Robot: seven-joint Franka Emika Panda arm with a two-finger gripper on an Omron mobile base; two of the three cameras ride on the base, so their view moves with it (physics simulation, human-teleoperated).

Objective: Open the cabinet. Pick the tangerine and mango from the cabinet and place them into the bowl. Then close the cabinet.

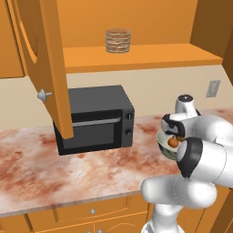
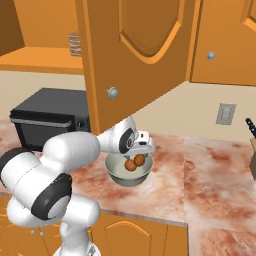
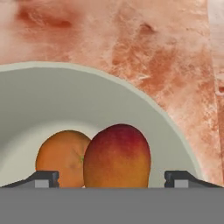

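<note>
In the hand view the jaws stand spread wide, pinching nothing, with the mango (image 3: 117, 156) between the two finger tips (image 3: 43, 178) and its lower end cut off by the bottom of that view. The tangerine (image 3: 62, 157) lies touching it, partly hidden behind it. Both rest inside the bowl (image 3: 144, 109), whose near rim is out of frame. From the right base view the gripper (image 2: 141, 146) hangs just over the bowl (image 2: 120, 177), which sits on the tabletop (image 2: 210, 170) nearer its front edge than the wall, and the two fruits show as small orange blobs, hard to tell apart. In the left base view the arm covers most of the bowl. Farther back the microwave (image 1: 95, 119) stands against the wall, one corner hidden by an open cabinet (image 1: 45, 63) door. On the cabinet shelf stands a ribbed cylinder (image 1: 118, 40).
</note>
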